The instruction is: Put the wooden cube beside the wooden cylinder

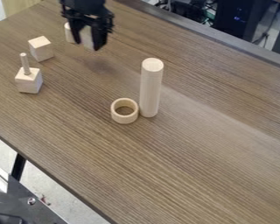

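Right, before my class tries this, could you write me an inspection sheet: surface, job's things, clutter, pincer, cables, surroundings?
surface: wood-grain tabletop; damage, nothing seen
job's things: wooden cylinder upright; wooden cube in the pincer
clutter: wooden ring beside the cylinder's base; pegged block near another cube; pale piece partly hidden by the pincer
pincer: over the table, holding a pale block
cables: tangle beyond the far edge
surroundings: dark casing behind; metal frame lower left
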Robot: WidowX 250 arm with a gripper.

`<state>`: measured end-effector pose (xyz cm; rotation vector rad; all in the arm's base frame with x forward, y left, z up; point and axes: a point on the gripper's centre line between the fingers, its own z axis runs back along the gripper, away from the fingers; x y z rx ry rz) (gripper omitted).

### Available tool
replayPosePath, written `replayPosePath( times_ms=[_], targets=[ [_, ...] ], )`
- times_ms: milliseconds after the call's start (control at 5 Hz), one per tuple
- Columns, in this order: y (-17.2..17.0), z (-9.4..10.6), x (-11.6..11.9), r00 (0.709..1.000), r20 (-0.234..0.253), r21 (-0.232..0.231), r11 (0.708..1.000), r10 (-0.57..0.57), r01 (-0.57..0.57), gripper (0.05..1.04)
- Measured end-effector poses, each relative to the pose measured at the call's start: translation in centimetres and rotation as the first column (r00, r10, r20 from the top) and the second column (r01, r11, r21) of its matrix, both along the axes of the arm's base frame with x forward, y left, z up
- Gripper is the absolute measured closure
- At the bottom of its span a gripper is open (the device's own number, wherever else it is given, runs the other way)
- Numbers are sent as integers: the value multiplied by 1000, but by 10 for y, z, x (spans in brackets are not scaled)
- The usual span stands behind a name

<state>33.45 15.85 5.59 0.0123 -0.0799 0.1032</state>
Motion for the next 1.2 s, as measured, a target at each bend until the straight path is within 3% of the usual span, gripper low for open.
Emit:
replayPosePath(
  times_ms=[400,800,1000,1200],
  targets=[
    [-6,-17,34,997,-33,27,997,-68,69,492],
    [-2,-27,32,995,-70,43,996,-69,72,492],
    [-2,-27,32,996,-69,42,997,-61,64,421],
    [-4,-28,30,995,-79,27,998,-55,57,136]
  ],
)
